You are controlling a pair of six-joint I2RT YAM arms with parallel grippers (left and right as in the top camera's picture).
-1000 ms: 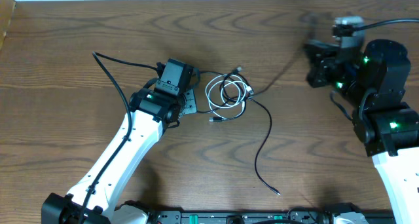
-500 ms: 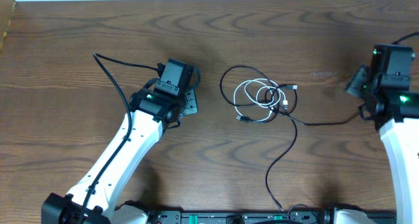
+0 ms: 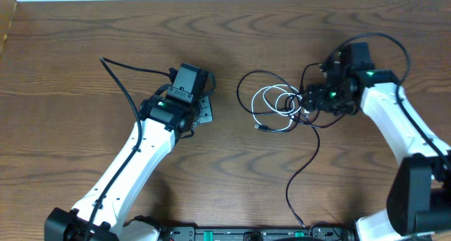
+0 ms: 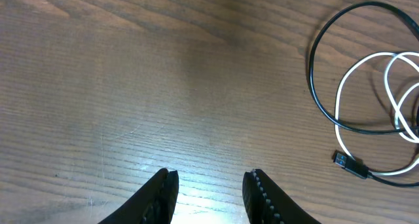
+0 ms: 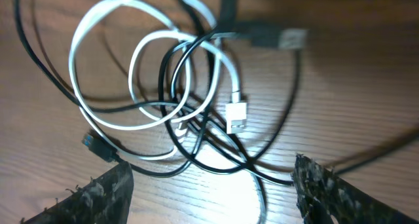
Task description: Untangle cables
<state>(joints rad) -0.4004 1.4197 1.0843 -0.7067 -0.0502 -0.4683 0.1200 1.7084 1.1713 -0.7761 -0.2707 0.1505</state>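
Right of centre, the right gripper [image 5: 213, 191], just opened and empty, is hovering over the dragged, still-knotted thin black and white cables [image 3: 282, 100]; the left gripper [image 4: 209, 185] is idling half-open, empty.

a robot lab bench

we take this for a robotics lab or test bench. a white-and-black left arm [image 3: 134, 163] and right arm [image 3: 394, 121], with green lights [image 3: 368, 75] glowing on them, stand at a wood-grain table [image 3: 70, 44]. a black rail [image 3: 246, 235] runs along its near edge, and thin cables [image 3: 278, 100] lie between the arms.
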